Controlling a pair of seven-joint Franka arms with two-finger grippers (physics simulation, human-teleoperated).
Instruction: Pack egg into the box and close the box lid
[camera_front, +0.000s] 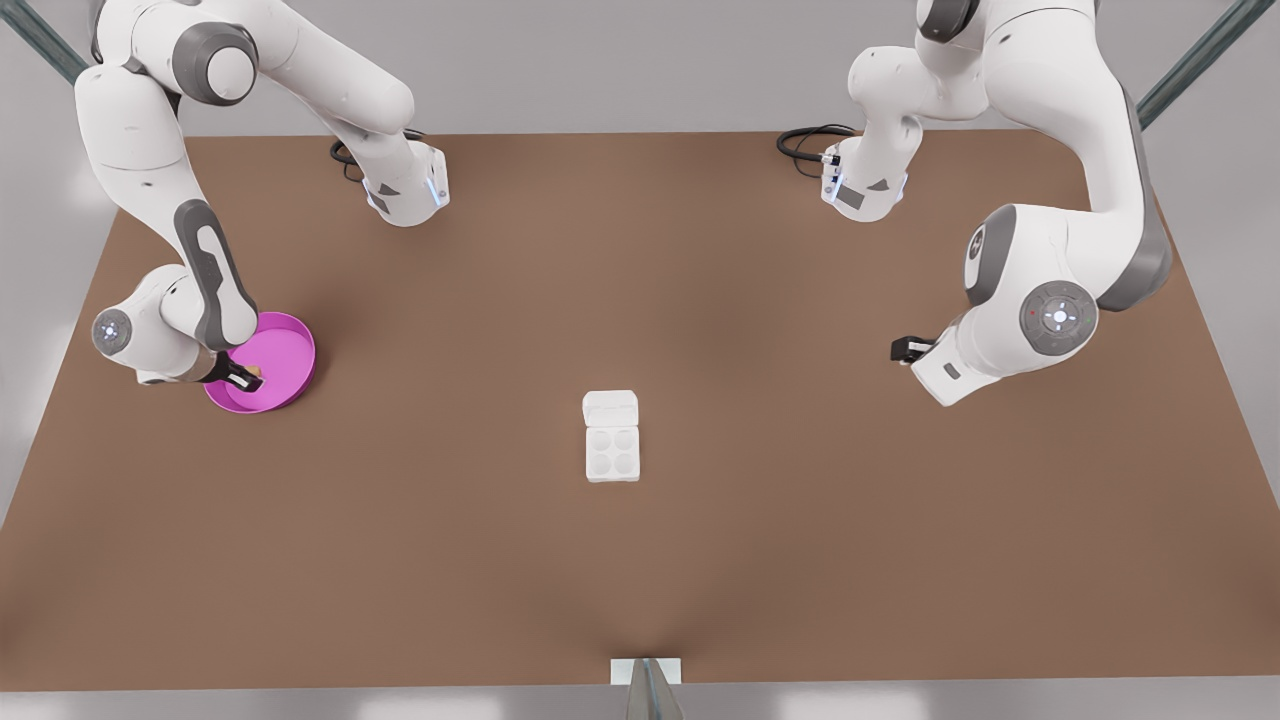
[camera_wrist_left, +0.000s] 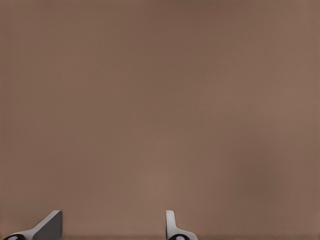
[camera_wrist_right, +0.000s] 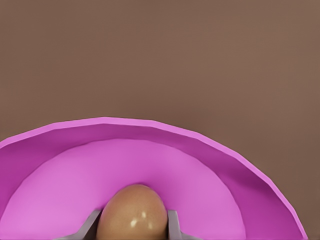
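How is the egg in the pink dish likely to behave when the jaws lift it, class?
The egg is rounded and glossy, so it may slip or rotate between the right gripper fingers flanking it. If released, it would probably roll, though the pink dish has a raised rim that should contain it. It looks small, so likely light.

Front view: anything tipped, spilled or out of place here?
Nothing stands out. The box sits flat with its box lid open; the right gripper has the egg between its fingers in the pink dish.
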